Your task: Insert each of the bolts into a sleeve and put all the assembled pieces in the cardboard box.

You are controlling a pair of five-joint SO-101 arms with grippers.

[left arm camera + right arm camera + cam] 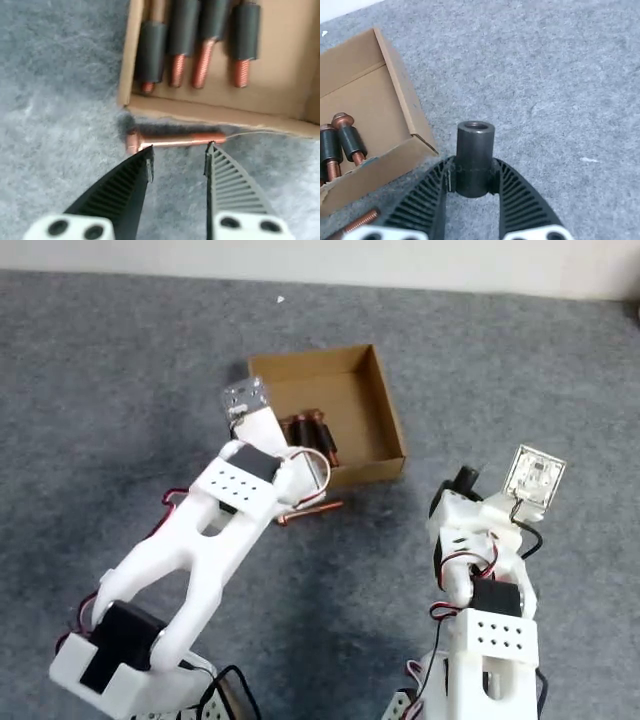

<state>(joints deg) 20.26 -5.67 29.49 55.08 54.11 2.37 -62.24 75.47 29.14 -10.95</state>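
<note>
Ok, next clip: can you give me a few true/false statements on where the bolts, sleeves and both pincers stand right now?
1. The right pincer is shut on a black cylindrical sleeve. True.
2. The loose copper bolt lies inside the brown cardboard box. False: it lies on the grey carpet, just outside the box wall.
3. The left pincer is open, close to that bolt. True.
4. The box is empty. False: four sleeved bolts lie in it.
5. The held sleeve already has a bolt in it. False: its open top end shows none.
</note>
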